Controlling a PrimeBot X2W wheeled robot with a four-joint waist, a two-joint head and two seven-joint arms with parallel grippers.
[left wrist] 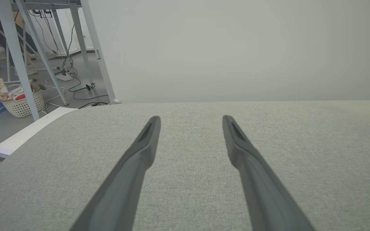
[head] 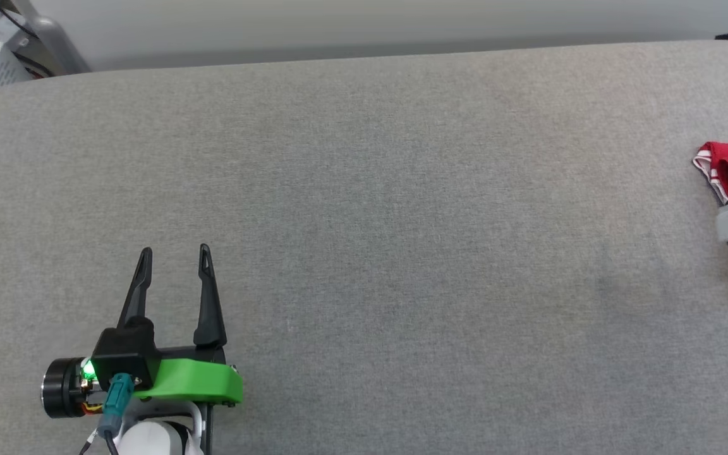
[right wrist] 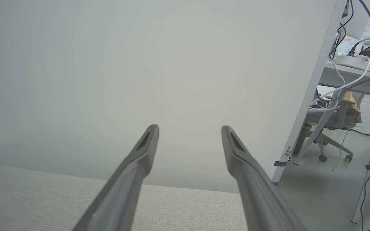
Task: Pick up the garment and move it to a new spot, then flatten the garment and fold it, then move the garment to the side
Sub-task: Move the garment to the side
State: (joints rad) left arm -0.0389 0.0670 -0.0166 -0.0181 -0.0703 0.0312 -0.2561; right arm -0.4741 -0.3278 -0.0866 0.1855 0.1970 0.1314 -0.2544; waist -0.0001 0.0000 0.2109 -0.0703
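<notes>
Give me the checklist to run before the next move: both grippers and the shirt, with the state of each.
1. Left gripper open with nothing between its fingers: ok.
2. Right gripper open with no cloth between its fingers: ok.
3. Shirt lying at the right side of the table: ok.
4. Shirt folded flat and neat: cannot tell, since the head view's right edge cuts most of it off.
5. Right gripper lifted free of the shirt: ok.
</notes>
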